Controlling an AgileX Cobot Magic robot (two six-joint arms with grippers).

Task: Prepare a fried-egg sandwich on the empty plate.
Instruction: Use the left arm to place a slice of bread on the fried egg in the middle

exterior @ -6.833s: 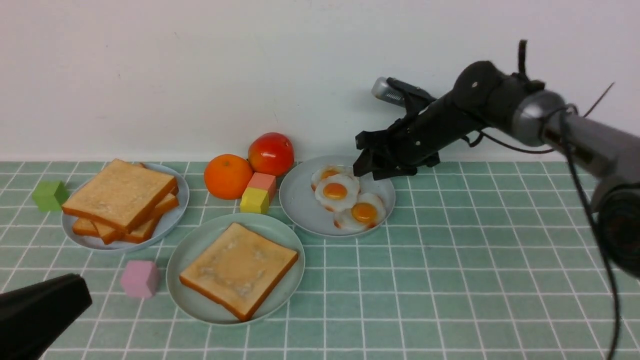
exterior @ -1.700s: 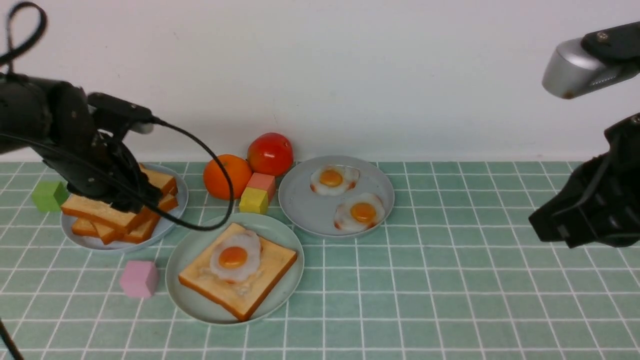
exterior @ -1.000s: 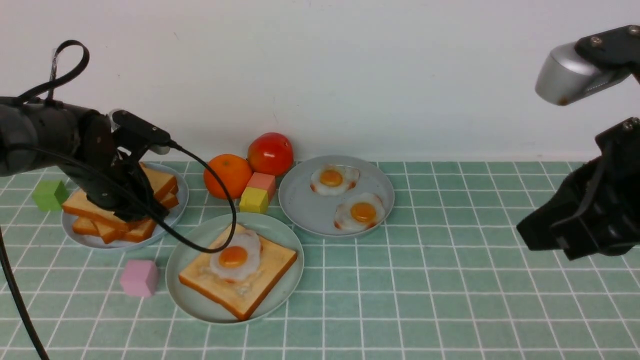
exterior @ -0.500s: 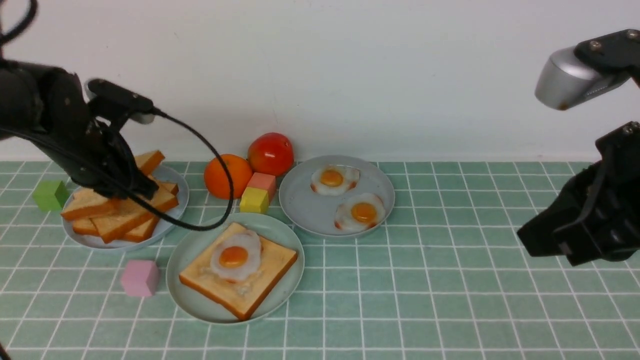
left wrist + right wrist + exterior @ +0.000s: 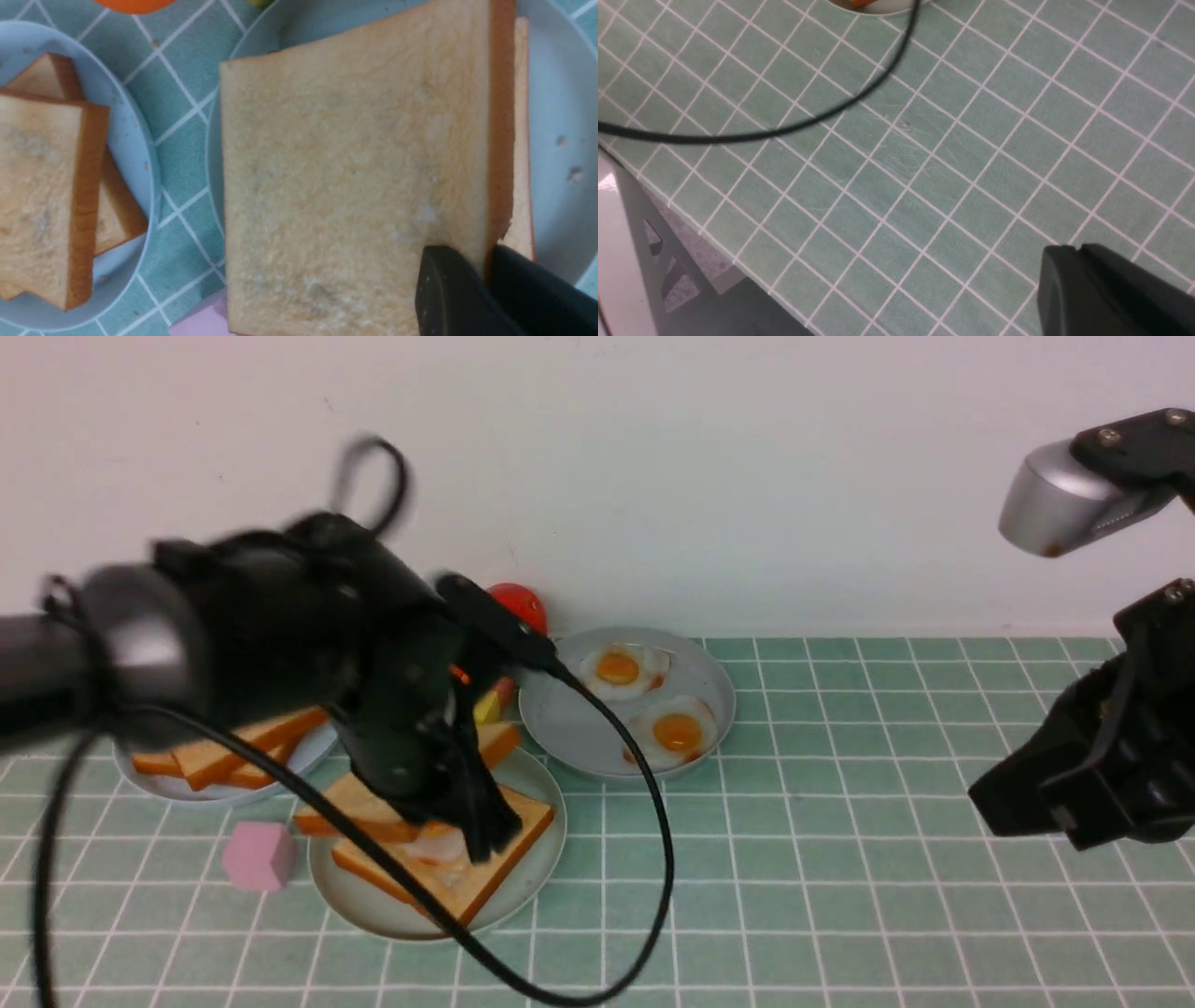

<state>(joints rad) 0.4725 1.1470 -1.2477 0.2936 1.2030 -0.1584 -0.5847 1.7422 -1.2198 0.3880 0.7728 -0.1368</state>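
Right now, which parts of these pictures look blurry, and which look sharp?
Front view: the left arm is smeared and soft-edged, while the egg plate beyond it is crisp. Left wrist view: the toast slice fills the frame, slightly soft. Right wrist view: the tiles are sharp, the black cable across them blurred.

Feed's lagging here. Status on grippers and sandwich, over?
Left gripper shut on top slice, above bottom slice on mint plate. Right gripper shut, empty, aside. Cable loops beside plate.
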